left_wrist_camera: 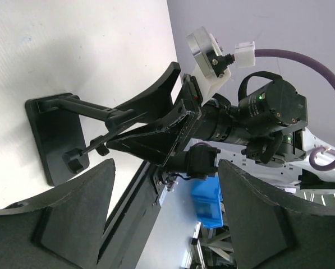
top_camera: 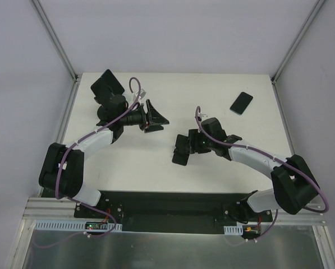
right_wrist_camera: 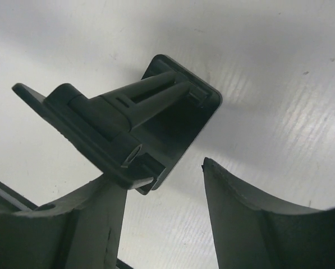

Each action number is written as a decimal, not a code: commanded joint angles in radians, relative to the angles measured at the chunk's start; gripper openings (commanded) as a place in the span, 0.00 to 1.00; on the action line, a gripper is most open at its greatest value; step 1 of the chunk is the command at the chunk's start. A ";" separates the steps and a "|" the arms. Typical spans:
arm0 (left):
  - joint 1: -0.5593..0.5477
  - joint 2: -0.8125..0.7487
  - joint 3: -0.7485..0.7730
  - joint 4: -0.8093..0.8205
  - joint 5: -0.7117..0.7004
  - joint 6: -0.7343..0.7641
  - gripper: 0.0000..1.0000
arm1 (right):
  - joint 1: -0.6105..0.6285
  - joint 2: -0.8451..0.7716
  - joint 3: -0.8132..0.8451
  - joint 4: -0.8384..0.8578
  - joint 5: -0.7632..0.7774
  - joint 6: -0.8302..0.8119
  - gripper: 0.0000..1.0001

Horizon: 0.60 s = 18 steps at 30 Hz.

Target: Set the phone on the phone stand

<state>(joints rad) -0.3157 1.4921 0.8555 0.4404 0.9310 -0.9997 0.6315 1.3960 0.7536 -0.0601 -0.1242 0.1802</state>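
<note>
- Phone flat, well behind right pincer, untouched.
- Right pincer apart, phone stand between its fingers; risk of tipping from lopsided squeeze.
- Left pincer apart, empty, facing it; collision risk.

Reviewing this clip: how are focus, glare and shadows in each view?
Top external: even light, no glare, phone sharp. Left wrist: phone stand crisp, near fingers dark with little detail. Right wrist: phone stand close and slightly soft, throwing a faint shadow on the table.
</note>
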 commanded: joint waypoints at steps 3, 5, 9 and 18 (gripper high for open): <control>-0.006 -0.047 0.047 0.001 0.022 0.056 0.72 | -0.009 0.006 0.075 -0.119 0.272 0.010 0.58; -0.006 -0.038 0.047 -0.003 0.022 0.056 0.72 | -0.018 -0.008 0.075 -0.130 0.299 0.015 0.59; -0.006 -0.035 0.051 0.001 0.029 0.039 0.72 | -0.021 -0.069 0.087 -0.121 0.232 -0.018 0.65; -0.006 -0.059 0.045 0.012 0.025 0.036 0.74 | -0.278 -0.140 0.159 -0.124 0.176 0.051 0.95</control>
<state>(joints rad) -0.3153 1.4769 0.8707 0.4217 0.9352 -0.9771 0.4892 1.2373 0.8146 -0.1795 0.0582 0.1761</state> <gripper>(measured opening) 0.735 0.907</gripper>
